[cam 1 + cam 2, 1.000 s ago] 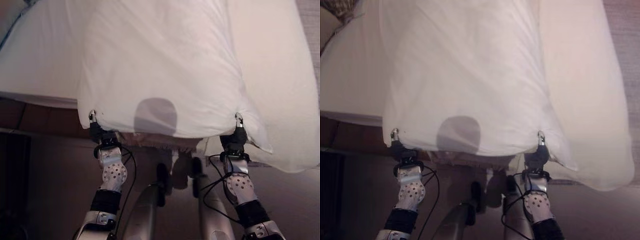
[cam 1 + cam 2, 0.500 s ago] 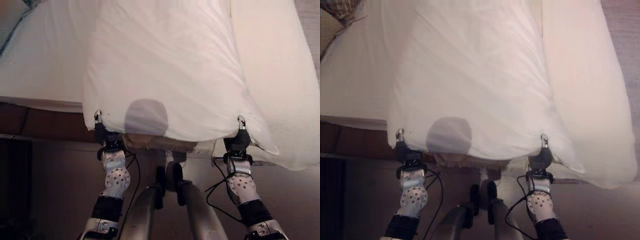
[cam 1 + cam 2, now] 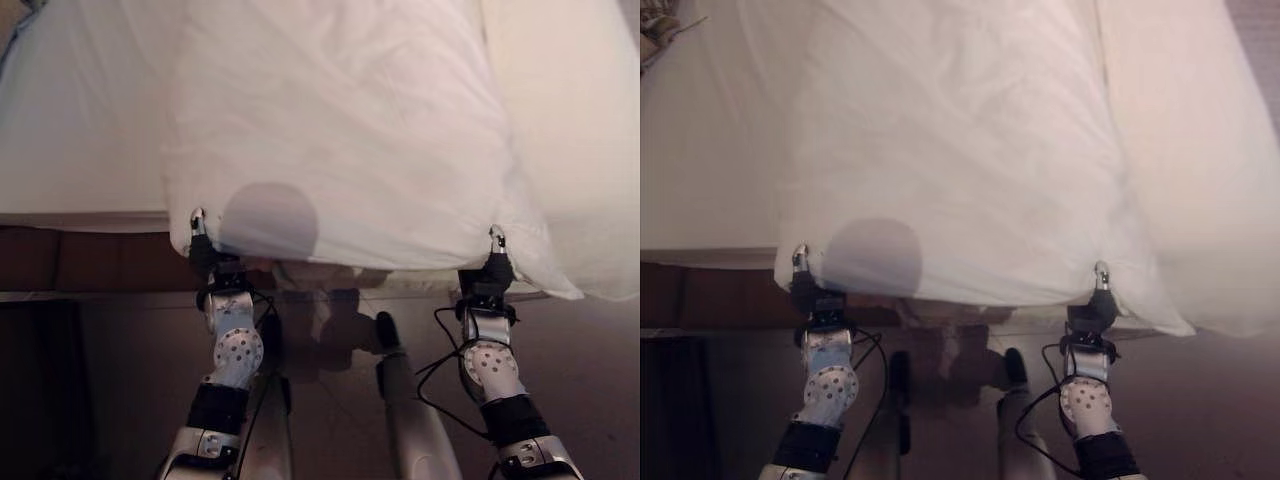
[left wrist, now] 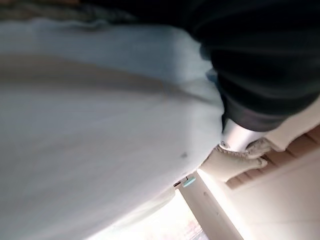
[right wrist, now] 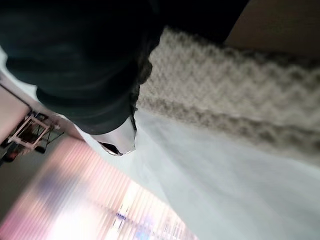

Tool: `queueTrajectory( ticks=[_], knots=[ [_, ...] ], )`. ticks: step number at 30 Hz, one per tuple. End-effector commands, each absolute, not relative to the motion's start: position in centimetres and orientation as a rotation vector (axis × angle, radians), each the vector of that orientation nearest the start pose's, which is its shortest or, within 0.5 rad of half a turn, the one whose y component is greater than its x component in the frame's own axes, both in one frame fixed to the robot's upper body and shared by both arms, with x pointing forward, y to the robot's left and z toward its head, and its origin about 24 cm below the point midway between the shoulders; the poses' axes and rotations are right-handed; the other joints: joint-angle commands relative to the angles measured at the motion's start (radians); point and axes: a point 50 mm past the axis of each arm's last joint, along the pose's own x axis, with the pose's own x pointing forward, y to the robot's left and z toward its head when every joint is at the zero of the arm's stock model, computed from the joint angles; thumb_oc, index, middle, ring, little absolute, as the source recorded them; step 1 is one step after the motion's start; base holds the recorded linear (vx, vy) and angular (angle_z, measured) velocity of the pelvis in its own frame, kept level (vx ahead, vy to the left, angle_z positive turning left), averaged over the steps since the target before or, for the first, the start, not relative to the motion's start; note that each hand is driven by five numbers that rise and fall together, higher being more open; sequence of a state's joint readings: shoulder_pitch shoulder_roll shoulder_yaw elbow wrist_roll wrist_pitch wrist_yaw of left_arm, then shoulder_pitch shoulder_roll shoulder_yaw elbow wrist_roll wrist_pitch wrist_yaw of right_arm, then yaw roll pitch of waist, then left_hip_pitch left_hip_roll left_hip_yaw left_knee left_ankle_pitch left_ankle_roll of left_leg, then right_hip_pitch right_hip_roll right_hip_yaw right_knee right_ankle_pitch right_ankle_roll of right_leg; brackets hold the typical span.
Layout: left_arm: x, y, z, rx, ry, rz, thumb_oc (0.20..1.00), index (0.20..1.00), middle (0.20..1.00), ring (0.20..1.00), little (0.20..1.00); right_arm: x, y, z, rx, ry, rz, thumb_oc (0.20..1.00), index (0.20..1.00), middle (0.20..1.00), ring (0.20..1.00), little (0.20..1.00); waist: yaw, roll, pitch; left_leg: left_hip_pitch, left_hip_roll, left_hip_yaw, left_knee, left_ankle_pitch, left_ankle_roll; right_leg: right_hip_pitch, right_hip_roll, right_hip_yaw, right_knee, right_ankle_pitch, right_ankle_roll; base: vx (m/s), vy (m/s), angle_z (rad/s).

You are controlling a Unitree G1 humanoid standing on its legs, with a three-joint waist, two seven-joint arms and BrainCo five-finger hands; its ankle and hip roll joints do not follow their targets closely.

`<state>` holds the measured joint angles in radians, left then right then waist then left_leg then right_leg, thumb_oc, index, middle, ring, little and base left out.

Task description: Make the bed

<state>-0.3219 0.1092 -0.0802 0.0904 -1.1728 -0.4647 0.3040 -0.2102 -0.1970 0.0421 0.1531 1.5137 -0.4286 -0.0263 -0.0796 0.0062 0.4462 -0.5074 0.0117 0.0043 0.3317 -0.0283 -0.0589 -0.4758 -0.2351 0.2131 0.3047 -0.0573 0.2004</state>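
A white duvet [image 3: 340,130] lies lengthwise over the bed's white sheet [image 3: 70,130], and its near edge hangs past the foot of the bed. My left hand [image 3: 205,255] is shut on the edge's left corner, thumb on top of the cloth. My right hand [image 3: 490,268] pinches the right corner the same way. The other fingers of both hands are hidden under the cloth. The left wrist view has the dark cover [image 4: 260,60] against white cloth [image 4: 100,150]. The right wrist view has white cloth [image 5: 240,190] below a grey patterned fabric [image 5: 240,95].
The brown bed frame [image 3: 80,260] runs along the foot of the bed at the left. A second white fold of bedding [image 3: 570,120] hangs off the right side. A patterned item [image 3: 655,20] lies at the far left corner.
The whole picture has shifted, so the camera moved. Both hands keep their hold on the duvet's corners, and the held edge sits a little nearer the foot of the bed.
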Motion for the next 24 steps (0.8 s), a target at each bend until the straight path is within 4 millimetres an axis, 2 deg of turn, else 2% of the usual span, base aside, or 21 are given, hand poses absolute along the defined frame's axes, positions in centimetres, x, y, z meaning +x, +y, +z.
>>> queueTrajectory(
  ticks=[1,2,3,4,5,6,7,8,9,10,12,16,18,20,21,23,24],
  knots=[
    [28.6,20.8,13.7,-0.994,-0.565,0.233,0.200,0.200,0.200,0.200,0.200,27.9,-21.0,8.2,1.239,-0.404,-0.160,0.200,0.200,0.200,0.200,0.200,0.017,0.020,-0.101,-0.045,-0.032,-0.005,0.095,-0.076,0.044,0.066,-0.131,-0.083,-0.236,0.319,-0.047,0.14,0.531,-0.09],
    [28.5,20.8,13.8,-0.993,-0.566,0.233,0.200,0.200,0.200,0.200,0.200,27.9,-20.9,8.2,1.239,-0.404,-0.160,0.200,0.200,0.200,0.200,0.200,0.016,0.019,-0.103,-0.048,-0.034,-0.004,0.094,-0.072,0.045,0.064,-0.134,-0.083,-0.241,0.323,-0.046,0.22,0.869,-0.51],
    [28.5,21.0,13.7,-0.971,-0.564,0.243,0.200,0.200,0.200,0.200,0.200,27.9,-20.9,8.2,1.224,-0.400,-0.153,0.200,0.200,0.200,0.200,0.200,0.004,0.029,-0.108,-0.028,-0.056,0.020,0.052,-0.066,0.057,0.061,-0.055,-0.092,-0.197,0.216,-0.070,0.06,0.513,-0.73],
    [28.5,20.9,13.8,-0.976,-0.563,0.246,0.200,0.200,0.200,0.200,0.200,27.9,-20.9,8.3,1.224,-0.401,-0.150,0.200,0.200,0.200,0.200,0.200,-0.004,0.026,-0.104,-0.014,-0.075,0.040,0.024,-0.054,0.059,0.044,0.027,-0.105,-0.167,0.164,-0.082,0.05,0.632,-0.84],
    [28.5,20.8,13.9,-0.977,-0.564,0.245,0.200,0.200,0.200,0.200,0.200,27.9,-20.9,8.3,1.223,-0.396,-0.152,0.200,0.200,0.200,0.200,0.200,-0.010,0.028,-0.100,-0.008,-0.089,0.042,-0.003,-0.044,0.063,0.026,0.076,-0.100,-0.155,0.130,-0.088,-0.03,0.387,-0.66],
    [28.4,20.9,13.7,-0.987,-0.557,0.262,0.200,0.200,0.200,0.200,0.200,27.9,-20.8,8.1,1.219,-0.389,-0.155,0.200,0.200,0.200,0.200,0.200,-0.010,0.015,-0.094,0.010,-0.100,0.060,-0.033,-0.037,0.064,-0.007,0.161,-0.127,-0.086,0.085,-0.103,-0.03,0.276,-0.34],
    [28.4,20.8,13.7,-0.995,-0.553,0.265,0.200,0.200,0.200,0.200,0.200,27.7,-20.9,7.9,1.210,-0.384,-0.160,0.200,0.200,0.200,0.200,0.200,-0.016,0.011,-0.085,0.030,-0.115,0.066,-0.057,-0.029,0.062,-0.020,0.236,-0.124,-0.023,0.060,-0.111,-0.01,0.151,-0.26],
    [28.4,20.8,13.7,-0.995,-0.553,0.265,0.200,0.200,0.200,0.200,0.200,27.7,-20.9,7.9,1.210,-0.384,-0.160,0.200,0.200,0.200,0.200,0.200,-0.016,0.010,-0.087,0.028,-0.116,0.067,-0.060,-0.026,0.061,-0.025,0.235,-0.122,-0.020,0.060,-0.111,0.03,0.125,-0.10],
    [28.7,20.5,13.6,-0.994,-0.535,0.271,0.200,0.200,0.200,0.200,0.200,27.2,-21.1,7.4,1.198,-0.384,-0.180,0.200,0.200,0.200,0.200,0.200,-0.034,0.006,-0.082,0.070,-0.148,0.060,-0.116,-0.005,0.056,-0.040,0.329,-0.094,0.021,0.035,-0.127,0.04,0.100,0.17],
    [28.7,20.0,13.7,-0.990,-0.534,0.257,0.200,0.200,0.200,0.200,0.200,27.1,-21.3,7.5,1.189,-0.392,-0.182,0.200,0.200,0.200,0.200,0.200,-0.038,0.013,-0.074,0.072,-0.165,0.057,-0.117,-0.002,0.055,-0.064,0.333,-0.090,0.016,0.042,-0.143,0.04,0.102,0.33],
    [28.6,20.0,13.7,-1.000,-0.539,0.264,0.200,0.200,0.200,0.200,0.200,27.1,-21.3,7.5,1.184,-0.390,-0.179,0.200,0.200,0.200,0.200,0.200,-0.035,0.013,-0.075,0.064,-0.165,0.057,-0.104,-0.005,0.059,-0.056,0.317,-0.105,0.003,0.047,-0.145,0.00,0.005,0.22],
    [28.5,19.9,13.6,-1.033,-0.544,0.282,0.200,0.200,0.200,0.200,0.200,27.3,-21.4,7.2,1.185,-0.377,-0.198,0.200,0.200,0.200,0.200,0.200,-0.020,0.025,-0.089,0.050,-0.154,0.055,-0.107,-0.005,0.062,-0.061,0.315,-0.096,-0.022,0.065,-0.137,-0.01,-0.113,-0.06],
    [28.6,19.5,13.0,-1.061,-0.515,0.287,0.200,0.200,0.200,0.200,0.200,27.2,-21.7,7.5,1.183,-0.385,-0.216,0.200,0.200,0.200,0.200,0.200,-0.023,0.025,-0.096,0.029,-0.140,0.059,-0.079,0.004,0.043,-0.020,0.306,-0.097,-0.090,0.074,-0.133,-0.02,-0.202,0.05],
    [28.6,19.1,12.9,-1.059,-0.506,0.271,0.200,0.200,0.200,0.200,0.200,27.2,-22.1,7.6,1.171,-0.391,-0.222,0.200,0.200,0.200,0.200,0.200,-0.020,0.021,-0.086,0.008,-0.142,0.041,-0.045,0.024,0.028,-0.004,0.308,-0.096,-0.095,0.077,-0.139,-0.05,-0.110,0.22],
    [28.6,19.0,12.8,-1.059,-0.502,0.269,0.200,0.200,0.200,0.200,0.200,27.3,-22.3,7.5,1.160,-0.388,-0.227,0.200,0.200,0.200,0.200,0.200,-0.018,0.019,-0.084,-0.004,-0.154,0.021,-0.036,0.029,0.024,-0.003,0.307,-0.097,-0.097,0.080,-0.142,-0.04,-0.069,0.24],
    [28.5,18.9,12.6,-1.073,-0.495,0.269,0.200,0.200,0.200,0.200,0.200,27.3,-22.4,7.4,1.158,-0.382,-0.232,0.200,0.200,0.200,0.200,0.200,-0.017,0.015,-0.087,0.000,-0.148,0.011,-0.045,0.019,0.028,-0.003,0.302,-0.094,-0.099,0.080,-0.142,-0.01,-0.038,0.13],
    [28.4,19.1,12.6,-1.089,-0.505,0.281,0.200,0.200,0.200,0.200,0.200,27.5,-22.5,7.4,1.163,-0.383,-0.249,0.200,0.200,0.200,0.200,0.200,-0.010,-0.007,-0.087,0.005,-0.084,-0.029,-0.071,0.020,0.029,-0.004,0.282,-0.086,-0.099,0.076,-0.139,0.00,0.024,0.11]
  ],
)
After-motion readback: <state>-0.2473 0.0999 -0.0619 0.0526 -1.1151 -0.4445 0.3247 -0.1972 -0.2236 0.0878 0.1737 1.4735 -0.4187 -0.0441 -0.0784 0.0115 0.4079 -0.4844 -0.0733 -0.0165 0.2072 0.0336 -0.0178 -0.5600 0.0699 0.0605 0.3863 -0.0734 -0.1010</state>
